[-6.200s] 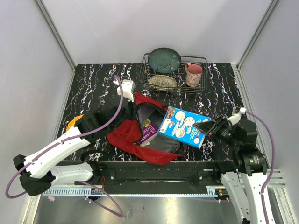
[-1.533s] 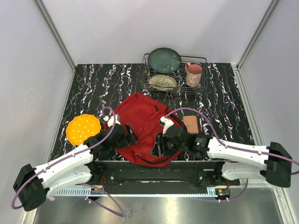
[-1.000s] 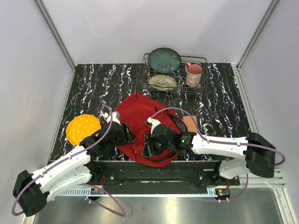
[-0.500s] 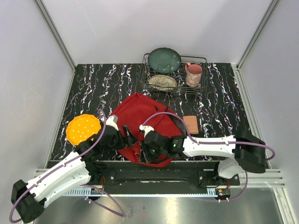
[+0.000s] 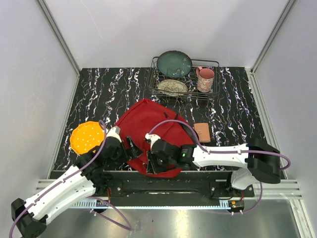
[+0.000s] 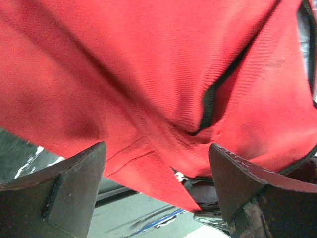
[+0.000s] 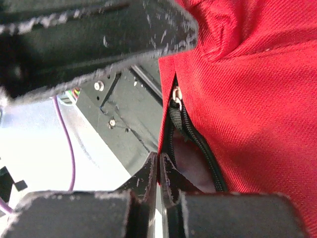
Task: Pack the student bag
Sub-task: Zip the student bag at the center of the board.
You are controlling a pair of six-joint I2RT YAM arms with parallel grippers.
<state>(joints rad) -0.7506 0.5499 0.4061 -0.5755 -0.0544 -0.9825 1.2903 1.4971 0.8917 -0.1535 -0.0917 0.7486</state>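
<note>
Student bag [image 5: 148,121] lay right ahead of both tools. Left gripper [image 6: 156,148] was spread wide with nothing in it. Right gripper [image 7: 159,166] was pressed together, I think pinching the bag's edge beside the zipper [image 7: 190,134], which gaped partway. So closing it up wasn't finished.

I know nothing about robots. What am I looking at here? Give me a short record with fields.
Bag: red student bag, lying flat on the marbled table
Left gripper: open, facing the bag's fabric
Right gripper: fingers together beside the bag's zipper; grip unclear
Nearby: orange disc, brown wallet
Back: dish rack holding a green plate and pink mug
</note>
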